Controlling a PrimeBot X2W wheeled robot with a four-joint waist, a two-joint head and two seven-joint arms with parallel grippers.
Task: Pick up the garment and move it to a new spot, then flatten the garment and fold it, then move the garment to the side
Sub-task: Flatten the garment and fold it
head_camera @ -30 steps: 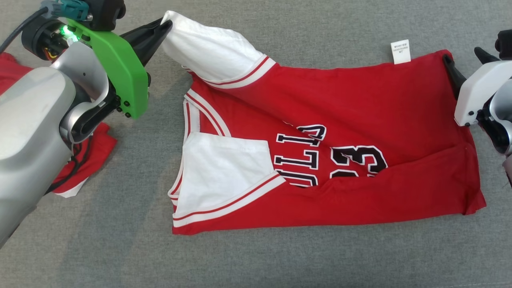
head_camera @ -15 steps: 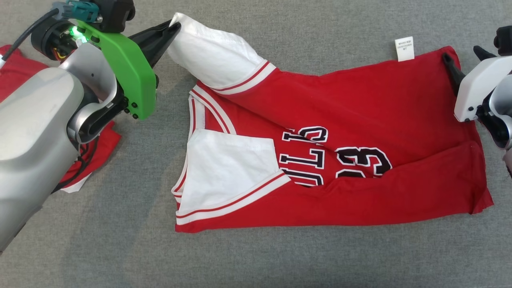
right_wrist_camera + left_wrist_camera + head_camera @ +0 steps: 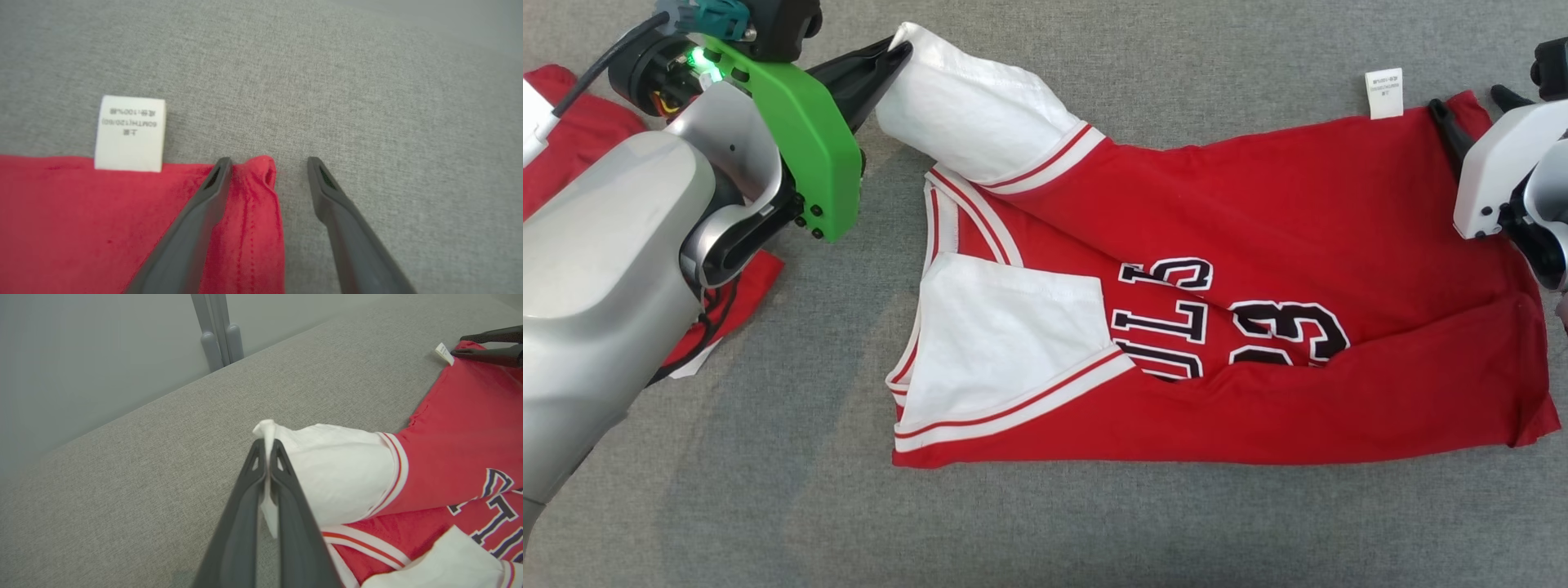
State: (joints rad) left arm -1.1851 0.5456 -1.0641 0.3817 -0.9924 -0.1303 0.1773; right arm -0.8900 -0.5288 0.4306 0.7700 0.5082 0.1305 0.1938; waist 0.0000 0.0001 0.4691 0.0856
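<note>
The garment (image 3: pixel 1258 212) is a red jersey with white sleeves and black lettering, lying partly folded on the grey cloth surface (image 3: pixel 1094 531). My left gripper (image 3: pixel 903 53) is shut on the tip of the far white sleeve (image 3: pixel 972 114). In the left wrist view the left gripper (image 3: pixel 267 447) pinches that sleeve (image 3: pixel 335 465), with white cloth poking out past the tips. My right gripper (image 3: pixel 1470 102) stands open at the garment's far right hem corner. In the right wrist view the right gripper (image 3: pixel 269 163) straddles that red corner (image 3: pixel 255 196), its left finger resting on the cloth.
A white care label (image 3: pixel 1385 92) sticks out from the hem just left of my right gripper. A second red garment (image 3: pixel 572 139) lies at the far left under my left arm. Grey posts (image 3: pixel 216 330) stand beyond the surface's far edge.
The whole head view has shifted, so the camera moved. My left gripper still holds the sleeve. The red hem corner now lies between my right fingers instead of beside them.
</note>
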